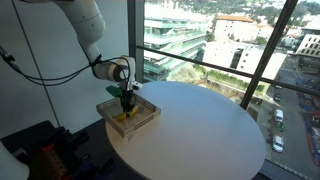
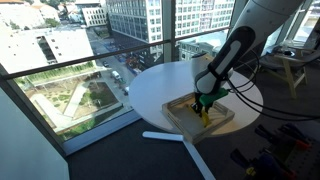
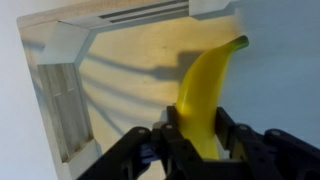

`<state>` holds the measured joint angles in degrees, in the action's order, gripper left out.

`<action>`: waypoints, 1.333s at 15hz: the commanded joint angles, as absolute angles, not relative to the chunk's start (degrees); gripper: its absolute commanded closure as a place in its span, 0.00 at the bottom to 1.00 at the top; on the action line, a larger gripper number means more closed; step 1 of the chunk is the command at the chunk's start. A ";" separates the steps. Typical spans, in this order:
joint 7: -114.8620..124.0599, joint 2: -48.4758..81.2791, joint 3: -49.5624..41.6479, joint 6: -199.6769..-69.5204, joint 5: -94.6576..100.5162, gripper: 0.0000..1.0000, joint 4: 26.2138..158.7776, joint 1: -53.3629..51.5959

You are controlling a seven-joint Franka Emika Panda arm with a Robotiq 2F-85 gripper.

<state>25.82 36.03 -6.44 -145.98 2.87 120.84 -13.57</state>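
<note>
Gripper [image 3: 200,138] is clenched on a banana [image 3: 207,90], with both fingers pinching it near its middle. The rest of the fruit sticks out past the jaws. In both exterior views the banana [image 1: 124,112] hangs low inside a shallow wooden tray [image 1: 150,113], at or just above the floor; I cannot tell if it touches.

Risks:
- The grip sits near the middle, but the free ends could still swing or pivot between the pads.
- Banana skin is smooth and curved and could slip out if the arm jerks.
- Squeezing hard could bruise the soft fruit.
- In the wrist view the tip points toward the shaded part of the tray floor, but a sideways move could still knock it on the rim or leave it hanging over.
- Pressing down could shove the light tray [image 2: 180,121] along the table.

Edges and room:
- The tray sits close to the rim of the round white table [image 1: 210,135], on the arm's side, so a push that way could tip it off.
- The tray walls are low, with a slatted wall [image 3: 60,100] well apart from the banana.
- Straight up is free.
- The wide tabletop [image 2: 160,85] beyond the tray is open, with window glass farther off.
</note>
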 commanded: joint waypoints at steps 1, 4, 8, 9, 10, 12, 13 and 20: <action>26.43 34.14 -6.50 -142.28 3.15 0.84 120.54 -13.92; 25.90 33.46 -6.02 -138.83 3.07 0.84 120.06 -13.50; 25.40 33.24 -5.49 -133.77 3.23 0.84 118.30 -12.95; 25.50 33.24 -5.47 -132.83 3.32 0.84 117.85 -12.91; 25.39 33.26 -5.37 -131.97 3.35 0.84 117.38 -12.80; 25.33 33.36 -5.26 -130.57 3.37 0.84 116.45 -12.62; 25.31 33.36 -5.21 -130.04 3.37 0.84 116.10 -12.56; 24.64 33.12 -4.49 -124.21 3.21 0.84 113.90 -12.15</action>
<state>25.59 34.23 -5.71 -128.30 2.87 115.14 -13.44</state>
